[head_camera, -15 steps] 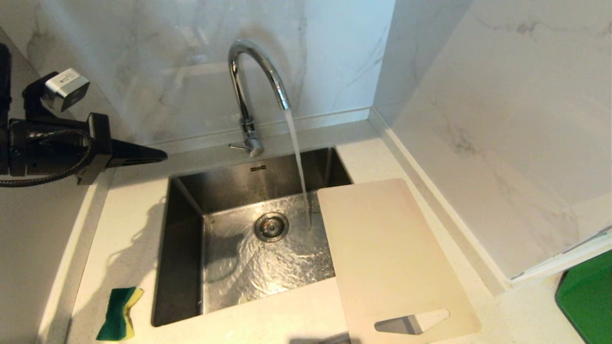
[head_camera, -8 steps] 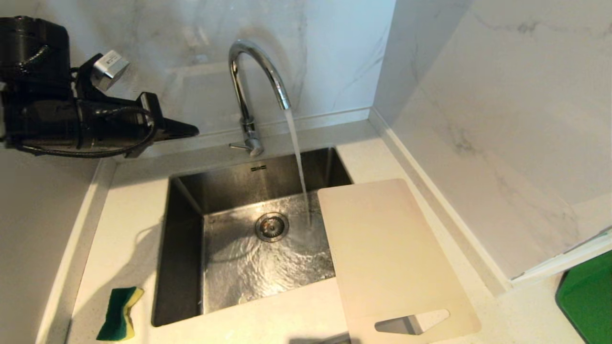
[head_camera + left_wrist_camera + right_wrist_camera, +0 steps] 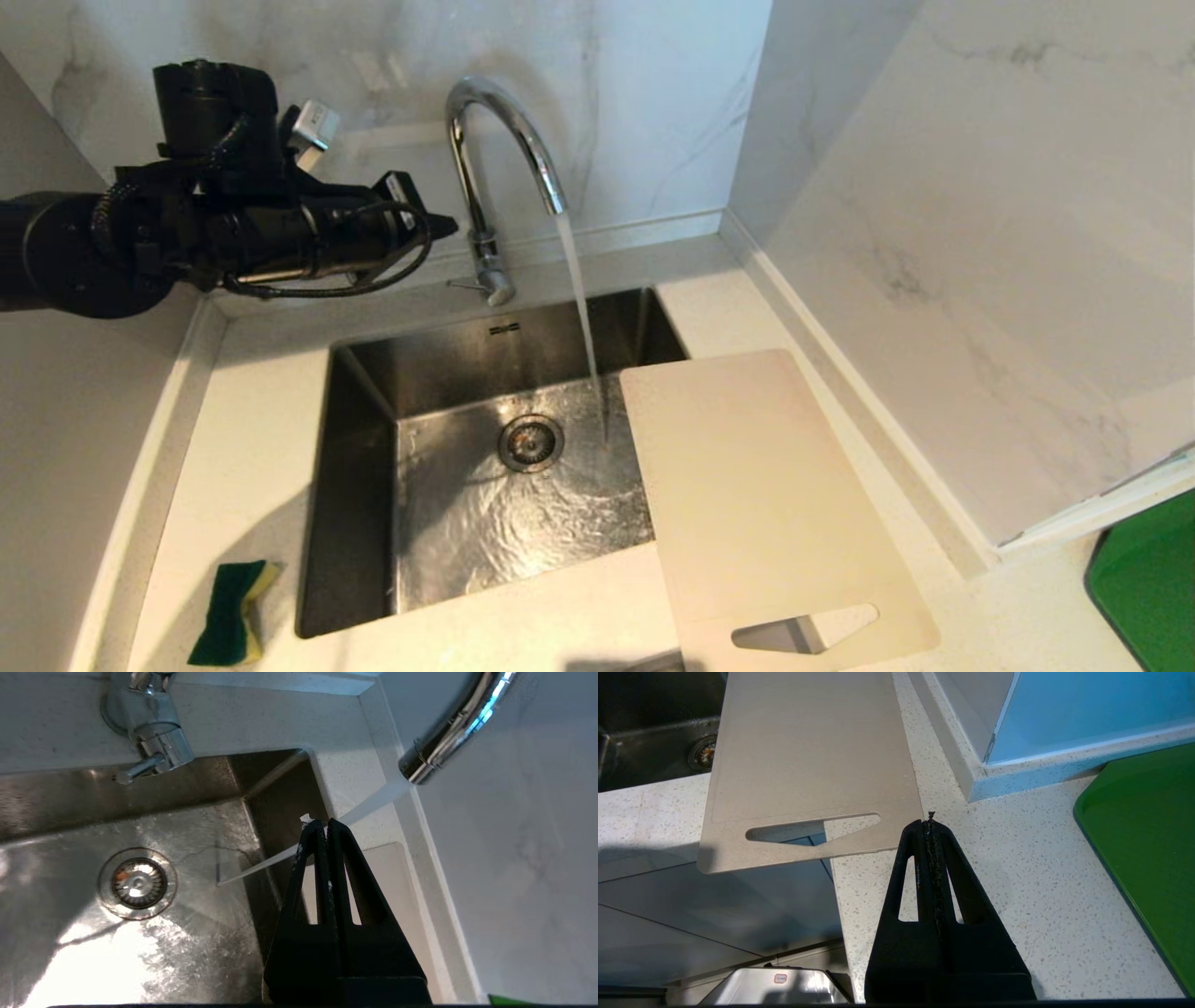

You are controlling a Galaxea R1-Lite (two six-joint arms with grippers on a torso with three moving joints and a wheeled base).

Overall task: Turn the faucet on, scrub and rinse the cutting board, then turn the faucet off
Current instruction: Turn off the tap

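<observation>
Now left pincer (image 3: pixel 446 225) pressed together, empty, just left of faucet (image 3: pixel 485 168); water running.

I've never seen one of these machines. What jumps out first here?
Water pours from the tall chrome faucet into the steel sink. A black robot arm reaches in from the left, its left gripper level beside the faucet, jaws shut. A cream cutting board bridges the sink's right edge, and a green-and-yellow sponge lies on the counter at front left.

Bright, sharp frames; glare on the sink (image 3: pixel 56 961) floor.
</observation>
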